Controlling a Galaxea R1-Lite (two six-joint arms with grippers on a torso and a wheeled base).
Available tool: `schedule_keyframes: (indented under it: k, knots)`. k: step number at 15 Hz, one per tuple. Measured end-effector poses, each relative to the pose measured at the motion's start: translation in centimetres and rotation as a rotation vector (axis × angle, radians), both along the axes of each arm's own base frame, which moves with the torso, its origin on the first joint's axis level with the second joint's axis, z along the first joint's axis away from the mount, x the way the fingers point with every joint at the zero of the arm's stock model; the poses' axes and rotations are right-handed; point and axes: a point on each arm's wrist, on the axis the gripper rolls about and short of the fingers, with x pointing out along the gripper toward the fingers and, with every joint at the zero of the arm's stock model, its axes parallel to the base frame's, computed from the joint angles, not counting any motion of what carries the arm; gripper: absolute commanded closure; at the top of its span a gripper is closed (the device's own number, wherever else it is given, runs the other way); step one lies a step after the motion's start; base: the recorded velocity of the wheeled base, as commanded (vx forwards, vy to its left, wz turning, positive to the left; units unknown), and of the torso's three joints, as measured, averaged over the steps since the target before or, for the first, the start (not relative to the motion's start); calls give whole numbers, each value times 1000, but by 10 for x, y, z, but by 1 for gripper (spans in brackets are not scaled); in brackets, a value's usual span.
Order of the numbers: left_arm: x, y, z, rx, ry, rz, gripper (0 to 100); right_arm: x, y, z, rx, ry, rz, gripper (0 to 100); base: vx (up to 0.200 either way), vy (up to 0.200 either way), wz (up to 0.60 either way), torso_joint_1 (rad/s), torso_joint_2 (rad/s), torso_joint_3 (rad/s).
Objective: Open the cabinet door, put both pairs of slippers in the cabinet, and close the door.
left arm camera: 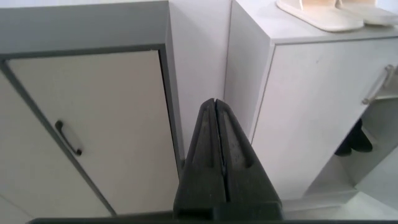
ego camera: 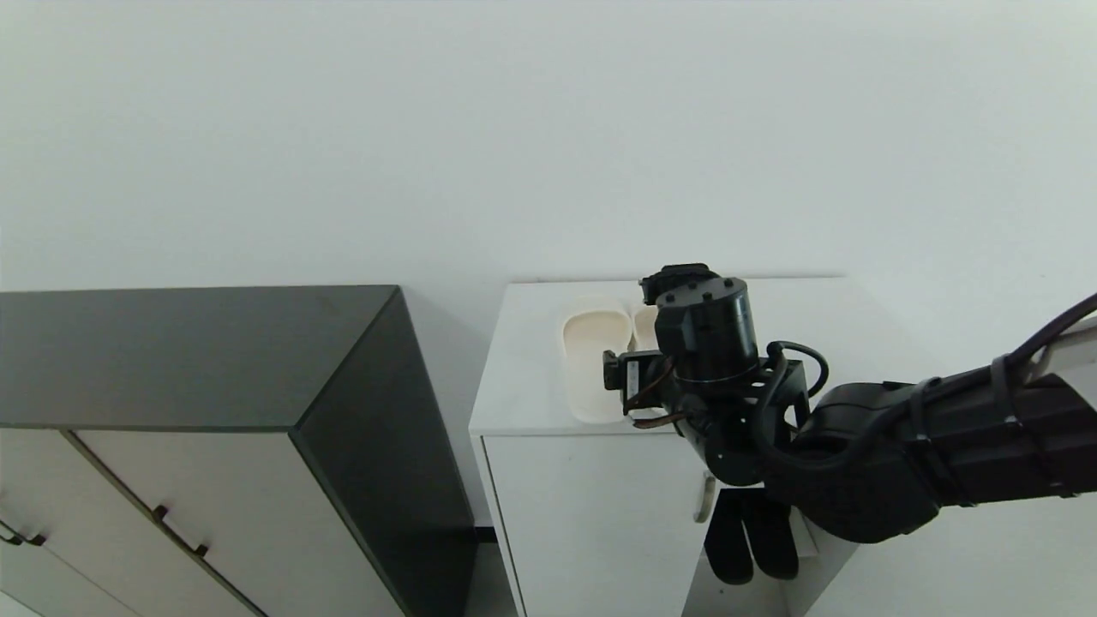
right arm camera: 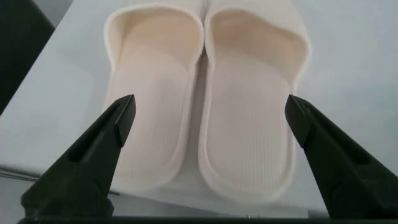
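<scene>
Right gripper (right arm camera: 209, 102) spread wide, empty, above cream slippers (ego camera: 593, 360), which lie side by side on top of the white cabinet (ego camera: 523, 377). Black slippers (ego camera: 750, 536) sit inside it, low, right of the door (ego camera: 600, 523). Left gripper (left arm camera: 215, 106) clenched, empty, on the near side, facing the gap beside the dark cabinet (ego camera: 197, 351).

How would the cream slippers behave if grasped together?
The pair of cream moulded slippers looks thick and soft, so probably light and squashy between the open right end effector. Lying side by side on the smooth white cabinet top, one may slide or drop out.
</scene>
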Motion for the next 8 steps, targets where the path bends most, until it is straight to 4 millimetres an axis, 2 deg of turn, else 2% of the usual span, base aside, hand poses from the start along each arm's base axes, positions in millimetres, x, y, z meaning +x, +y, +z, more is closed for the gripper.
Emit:
schedule_keyframes:
  k: [8]
  knots:
    - [0, 0, 0, -2, 0, 0, 100, 36, 12, -19, 34, -26, -3, 0, 0, 0, 0, 0, 0, 0]
